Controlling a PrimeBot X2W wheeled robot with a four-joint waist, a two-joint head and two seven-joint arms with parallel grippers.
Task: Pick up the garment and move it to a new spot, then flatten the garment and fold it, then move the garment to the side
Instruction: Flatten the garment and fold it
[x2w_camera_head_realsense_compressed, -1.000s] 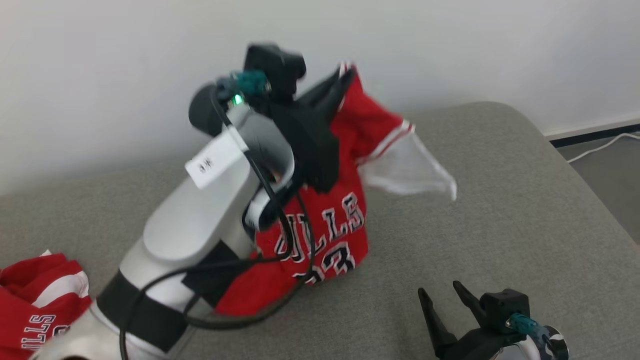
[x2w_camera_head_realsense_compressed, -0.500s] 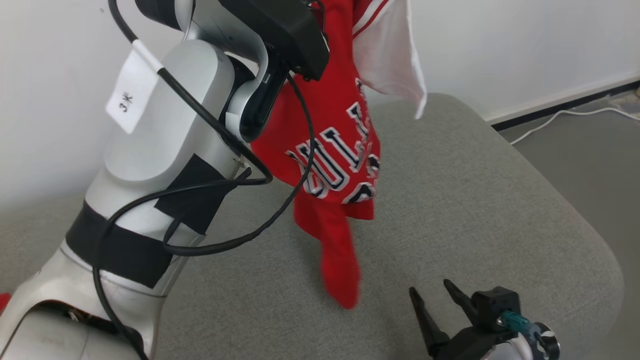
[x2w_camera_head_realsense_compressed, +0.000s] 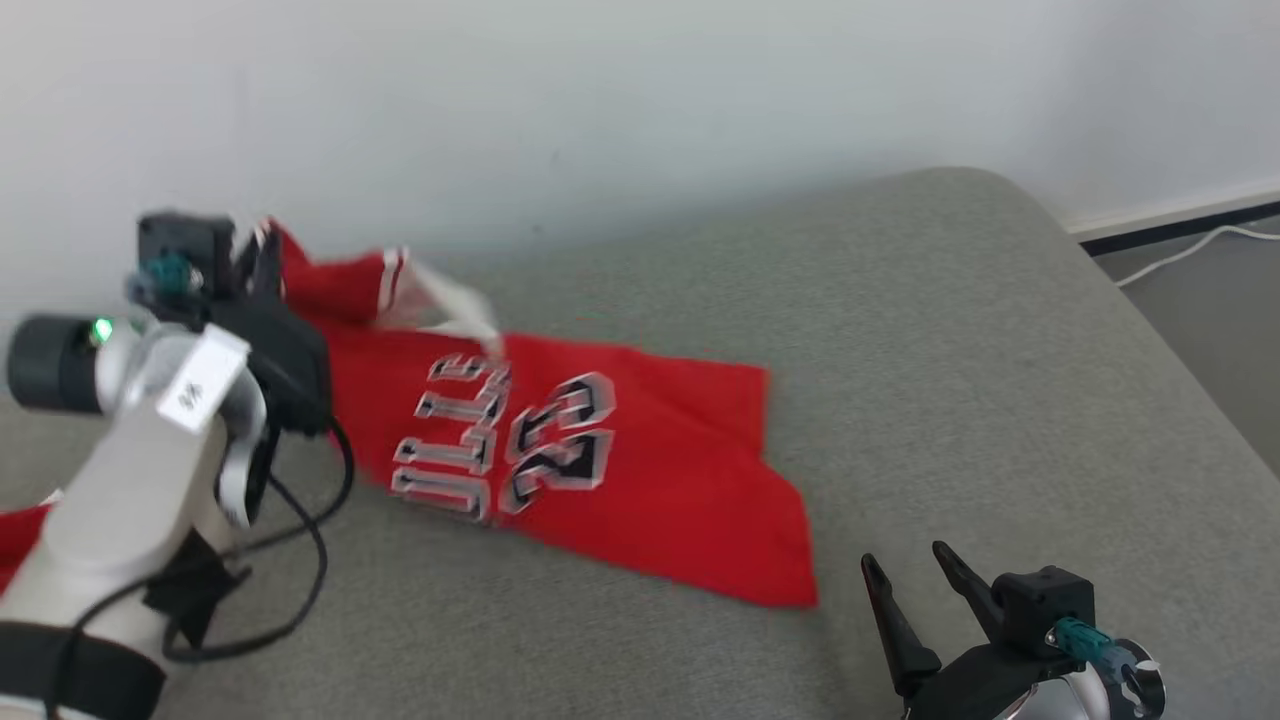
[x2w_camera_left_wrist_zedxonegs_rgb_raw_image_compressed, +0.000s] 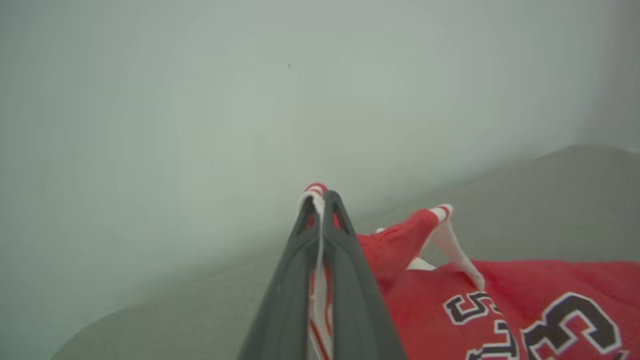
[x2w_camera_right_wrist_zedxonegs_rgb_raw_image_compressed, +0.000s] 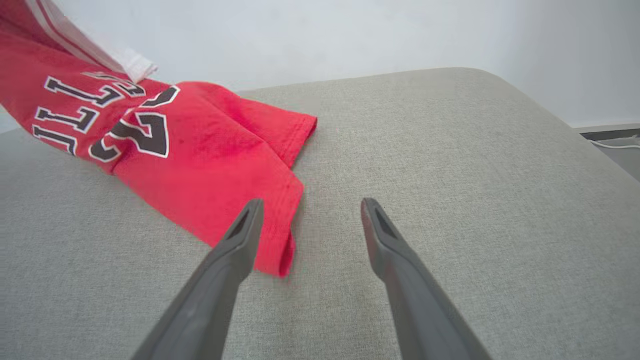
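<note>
Plain indoor room, bare like a test space: wide grey padded cushion (x2w_camera_head_realsense_compressed: 950, 330) set against a bare white wall (x2w_camera_head_realsense_compressed: 600, 100) behind it; right of the cushion, dark skirting strip (x2w_camera_head_realsense_compressed: 1180, 222), loose white cable (x2w_camera_head_realsense_compressed: 1165, 258), grey floor (x2w_camera_head_realsense_compressed: 1230, 330).

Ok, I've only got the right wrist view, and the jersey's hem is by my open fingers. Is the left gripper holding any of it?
Observer: Yes, the left gripper is shut on the jersey's white-trimmed shoulder strap.
Operator: Is that end lifted?
Observer: It looks raised well off the grey cushion.
Operator: Anything else over there?
Observer: More red cloth lies at the head view's left edge, beside the left forearm.
</note>
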